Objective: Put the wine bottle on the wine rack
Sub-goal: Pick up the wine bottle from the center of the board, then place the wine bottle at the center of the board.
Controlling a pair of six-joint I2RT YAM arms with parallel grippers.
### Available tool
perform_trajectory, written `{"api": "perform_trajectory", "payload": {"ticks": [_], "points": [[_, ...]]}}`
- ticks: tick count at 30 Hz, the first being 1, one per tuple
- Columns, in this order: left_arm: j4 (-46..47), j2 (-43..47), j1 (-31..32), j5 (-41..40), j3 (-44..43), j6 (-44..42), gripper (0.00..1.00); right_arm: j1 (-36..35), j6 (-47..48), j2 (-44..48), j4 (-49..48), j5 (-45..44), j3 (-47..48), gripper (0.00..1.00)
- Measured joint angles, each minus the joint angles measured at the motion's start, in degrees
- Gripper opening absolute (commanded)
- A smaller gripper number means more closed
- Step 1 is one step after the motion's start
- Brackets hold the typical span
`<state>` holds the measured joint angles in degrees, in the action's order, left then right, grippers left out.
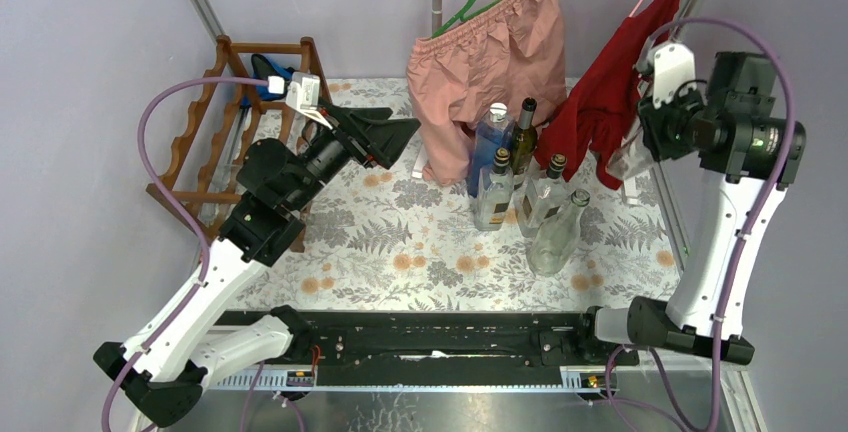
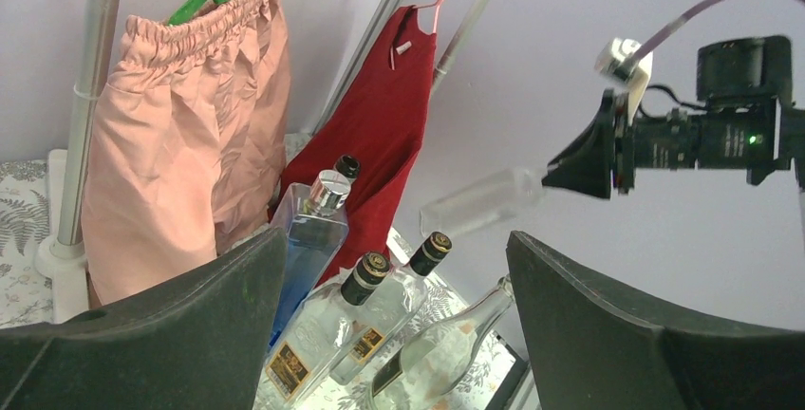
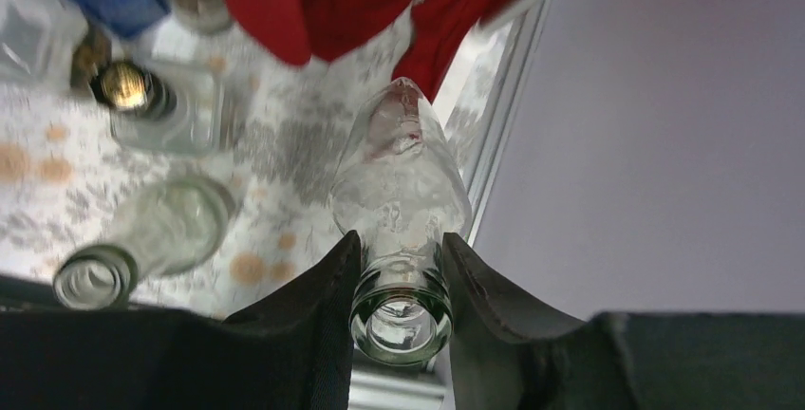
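Observation:
My right gripper is shut on the neck of a clear glass wine bottle, just below its open mouth. It holds the bottle in the air at the table's right edge, beside a red garment. In the left wrist view that bottle lies nearly level, sticking out of the right gripper. The reddish-brown wine rack stands at the far left of the table. My left gripper hovers open to the right of the rack, with nothing between its fingers.
Several bottles stand mid-table: a blue one, a dark green one, two clear ones with black caps and an open clear one. Pink shorts and the red garment hang from a rail behind them.

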<state>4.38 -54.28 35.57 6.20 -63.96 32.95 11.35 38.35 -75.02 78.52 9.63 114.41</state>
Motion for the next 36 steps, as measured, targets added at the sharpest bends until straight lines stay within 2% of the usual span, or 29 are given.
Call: {"api": "perform_trajectory", "payload": {"ticks": [8, 19, 27, 36], "points": [[0.0, 0.3, 0.0, 0.0, 0.0, 0.0, 0.93, 0.0, -2.7, -9.7, -1.0, 5.6, 20.0, 0.00], [1.6, -3.0, 0.0, 0.2, -0.9, 0.9, 0.93, 0.0, -8.6, -12.6, -8.1, 17.4, 27.8, 0.00], [2.1, -4.2, 0.0, 0.3, -1.9, 1.3, 0.93, 0.0, -13.4, -12.7, -12.0, 25.6, 28.5, 0.00], [3.0, -5.6, 0.0, 0.7, -1.9, 2.3, 0.93, 0.0, -13.6, -9.4, -12.7, 26.1, 22.7, 0.00]]}}
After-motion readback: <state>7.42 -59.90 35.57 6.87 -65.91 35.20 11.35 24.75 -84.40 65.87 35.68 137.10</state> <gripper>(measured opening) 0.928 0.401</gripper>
